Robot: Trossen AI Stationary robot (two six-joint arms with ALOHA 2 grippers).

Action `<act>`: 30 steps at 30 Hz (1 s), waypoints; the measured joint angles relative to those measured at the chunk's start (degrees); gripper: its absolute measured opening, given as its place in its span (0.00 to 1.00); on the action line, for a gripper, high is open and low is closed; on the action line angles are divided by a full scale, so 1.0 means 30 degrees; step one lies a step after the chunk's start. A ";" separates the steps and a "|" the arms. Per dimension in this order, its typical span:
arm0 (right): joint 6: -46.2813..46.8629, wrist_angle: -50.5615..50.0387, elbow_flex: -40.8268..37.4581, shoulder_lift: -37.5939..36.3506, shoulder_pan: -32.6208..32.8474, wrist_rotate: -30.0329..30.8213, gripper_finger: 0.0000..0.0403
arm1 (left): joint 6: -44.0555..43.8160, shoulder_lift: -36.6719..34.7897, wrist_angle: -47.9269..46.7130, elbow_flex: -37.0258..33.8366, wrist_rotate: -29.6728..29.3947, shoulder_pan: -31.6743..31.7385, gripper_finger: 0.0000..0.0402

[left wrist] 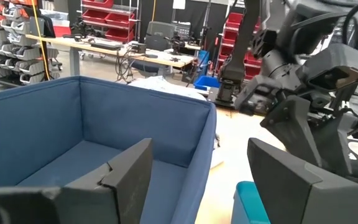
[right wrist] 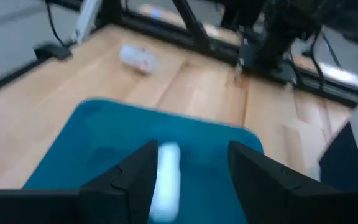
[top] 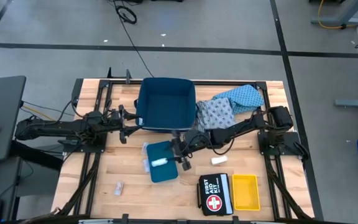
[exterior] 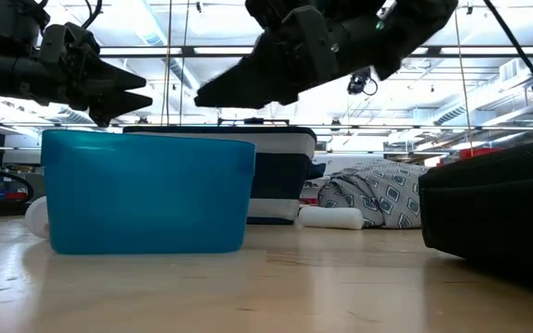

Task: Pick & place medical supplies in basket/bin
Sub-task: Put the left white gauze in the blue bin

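High view: overhead, straight down, whole surface (top: pixel 104 186) and both arms in frame. Low view: at surface height, level, very near the small teal bin (exterior: pixel 146 190), facing the room beyond. Left wrist view: close behind the navy basket (left wrist: pixel 104 137), looking across it toward the right arm. Right wrist view: close above the teal bin, looking down past its own claw (right wrist: pixel 188 168). All four share the teal bin.
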 joint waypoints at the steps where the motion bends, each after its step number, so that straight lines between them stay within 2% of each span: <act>1: -0.0027 -0.0628 0.0000 -0.0253 0.0140 0.0464 0.50 | 0.0000 0.0000 -0.0020 0.0000 0.0000 0.0000 0.63; 7: 0.0496 -0.5178 0.0001 -0.2082 0.0901 0.3107 0.50 | 0.0000 -0.0007 -0.0081 -0.0002 -0.0002 0.0000 0.63; 12: 0.2505 -0.9147 0.0000 -0.2920 0.0942 0.4238 0.50 | -0.0006 -0.0004 -0.0159 -0.0003 0.0000 0.0000 0.63; 17: 0.3893 -1.1883 0.0000 -0.2951 0.0373 0.4303 0.50 | -0.0052 -0.0007 -0.0146 0.0000 -0.0044 0.0000 0.63; 30: 0.5513 -1.5178 0.0000 -0.2937 -0.1460 0.4340 0.50 | 0.0015 -0.0007 -0.0149 -0.0006 -0.0147 0.0000 0.63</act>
